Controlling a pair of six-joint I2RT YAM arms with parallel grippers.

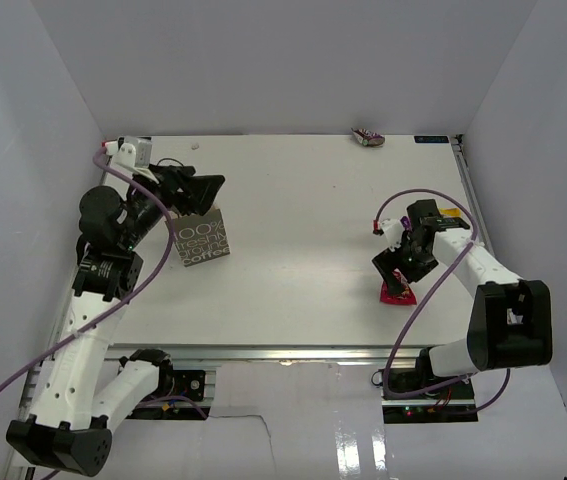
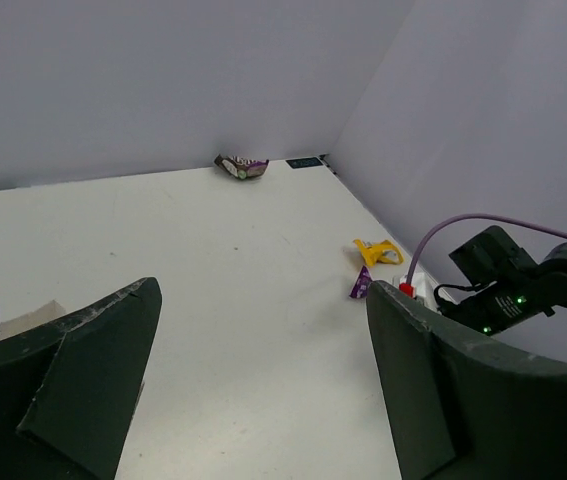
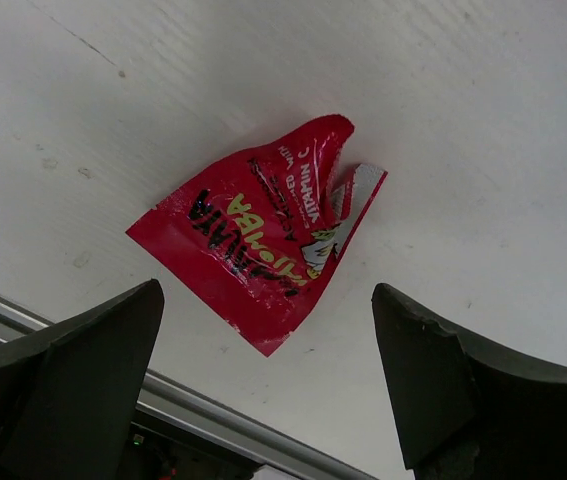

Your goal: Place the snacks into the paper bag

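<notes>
Lettering on paper bag (image 1: 201, 240) reads "100%" and "coffee".

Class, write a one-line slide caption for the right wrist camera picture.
Open right end effector hovers above a crumpled red snack packet lying on the white table near its front edge.

The paper bag (image 1: 203, 240) is being shown upright on the left part of the table (image 1: 293, 210), just below the left gripper (image 1: 201, 195). A red snack packet (image 1: 397, 293) is being overhung by the right gripper (image 1: 401, 272). A purple packet (image 1: 368, 137) is being shown at the far edge.
</notes>
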